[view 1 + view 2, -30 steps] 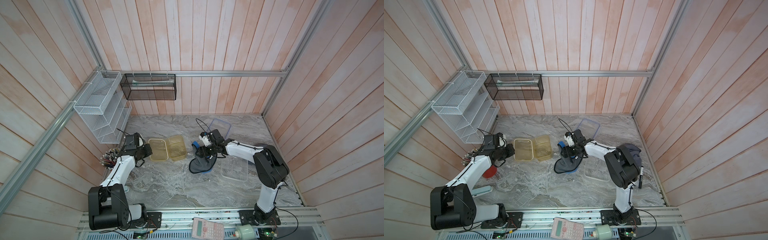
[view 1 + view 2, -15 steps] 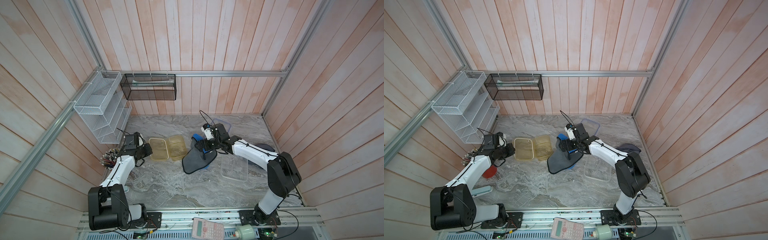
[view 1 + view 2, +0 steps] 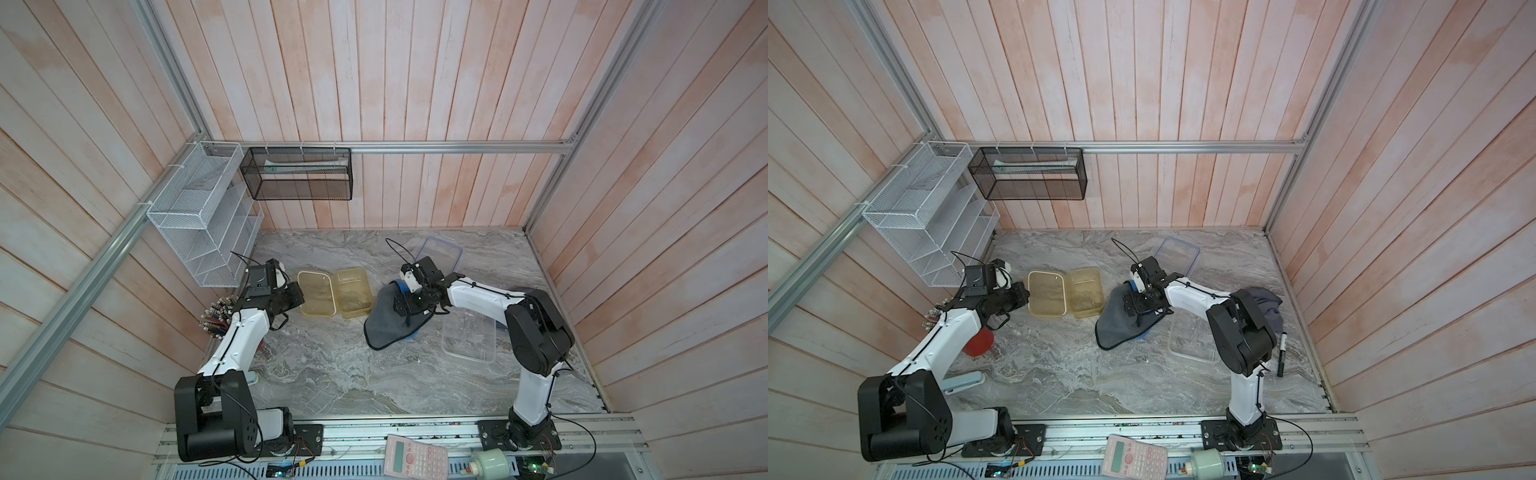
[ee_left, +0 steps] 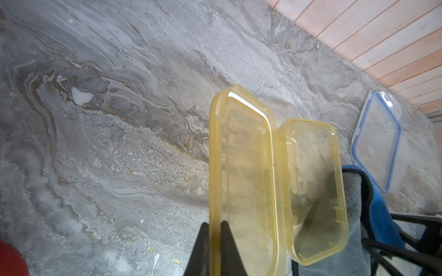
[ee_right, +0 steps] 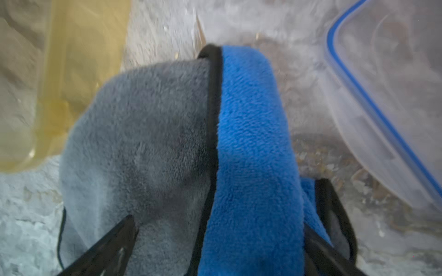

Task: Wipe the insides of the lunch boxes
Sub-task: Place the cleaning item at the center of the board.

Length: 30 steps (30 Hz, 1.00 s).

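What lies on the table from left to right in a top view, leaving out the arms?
Bundle of pencils → yellow lid → yellow lunch box → grey-and-blue cloth → clear lunch box.

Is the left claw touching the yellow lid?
Touching. The left wrist view shows the left gripper shut on the yellow lid, its rim pinched between both fingers.

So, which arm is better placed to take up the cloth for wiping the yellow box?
Right. The right gripper, open, straddles the grey and blue cloth beside the yellow box; the left gripper is shut on the rim of the yellow lid.
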### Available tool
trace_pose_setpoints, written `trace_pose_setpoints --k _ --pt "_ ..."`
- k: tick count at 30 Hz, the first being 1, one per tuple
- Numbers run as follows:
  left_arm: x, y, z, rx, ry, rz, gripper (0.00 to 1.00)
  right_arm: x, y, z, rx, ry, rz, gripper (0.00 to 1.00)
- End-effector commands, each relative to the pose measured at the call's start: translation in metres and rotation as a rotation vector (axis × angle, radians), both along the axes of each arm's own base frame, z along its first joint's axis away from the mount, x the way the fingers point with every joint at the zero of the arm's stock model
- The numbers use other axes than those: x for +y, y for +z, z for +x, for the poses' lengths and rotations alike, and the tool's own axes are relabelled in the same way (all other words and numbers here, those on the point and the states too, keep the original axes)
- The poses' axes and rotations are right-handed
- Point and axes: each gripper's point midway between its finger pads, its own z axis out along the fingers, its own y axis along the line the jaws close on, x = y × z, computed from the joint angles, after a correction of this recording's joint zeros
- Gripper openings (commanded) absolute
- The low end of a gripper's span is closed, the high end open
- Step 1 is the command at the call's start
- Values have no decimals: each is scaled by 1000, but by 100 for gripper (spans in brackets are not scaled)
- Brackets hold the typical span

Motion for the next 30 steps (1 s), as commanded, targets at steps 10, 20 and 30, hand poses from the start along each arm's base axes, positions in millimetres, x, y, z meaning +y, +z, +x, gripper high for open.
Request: trace_pose_setpoints --k 10,20,30 --pt "4 7 7 -1 -13 28 11 21 99 11 -155 5 229 98" --pt "6 7 6 1 -9 43 11 14 104 15 -175 -19 209 99" --pt "7 7 4 -3 -5 49 11 27 134 6 -200 17 431 98"
